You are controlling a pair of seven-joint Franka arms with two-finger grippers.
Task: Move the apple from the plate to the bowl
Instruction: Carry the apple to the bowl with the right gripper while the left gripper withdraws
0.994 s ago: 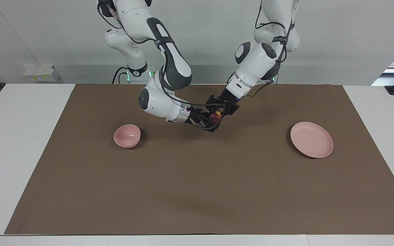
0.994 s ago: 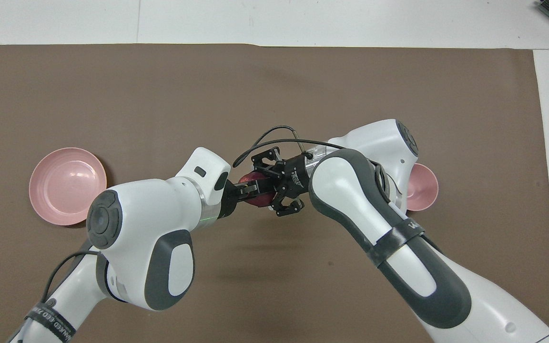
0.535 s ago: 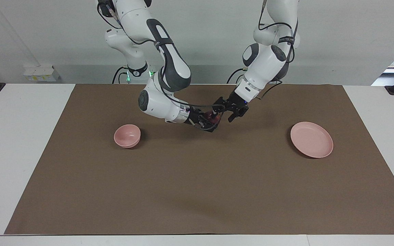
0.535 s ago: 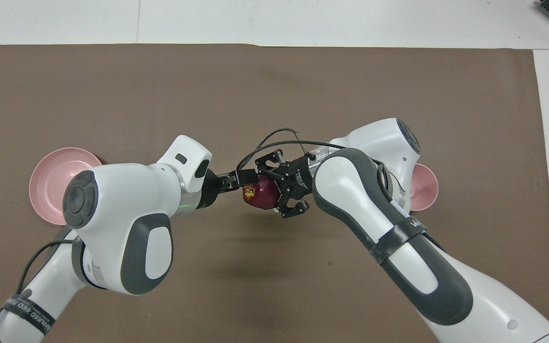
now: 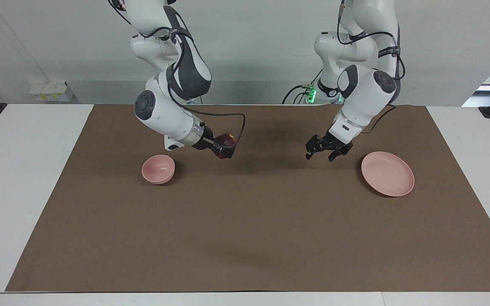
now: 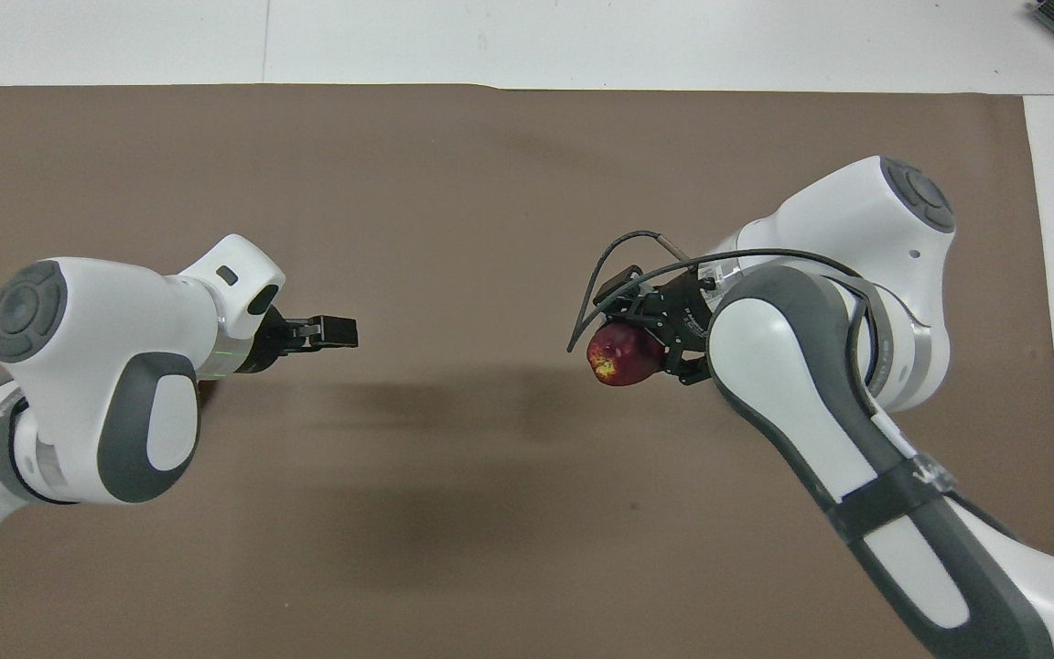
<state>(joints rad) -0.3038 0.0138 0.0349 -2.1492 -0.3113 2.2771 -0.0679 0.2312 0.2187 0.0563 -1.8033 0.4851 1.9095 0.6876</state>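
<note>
right pincer point(image 5: 224, 149) holds apple point(image 5: 227, 139)

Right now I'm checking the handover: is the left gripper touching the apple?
Apart. The facing view shows bare brown mat between the left gripper, beside the plate, and the apple in the right gripper.

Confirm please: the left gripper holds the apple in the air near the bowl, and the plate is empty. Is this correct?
One detail is wrong. The right gripper holds the apple, not the left gripper, which is open beside the plate. The facing view shows this. The apple is up near the bowl, and the plate is empty.
</note>
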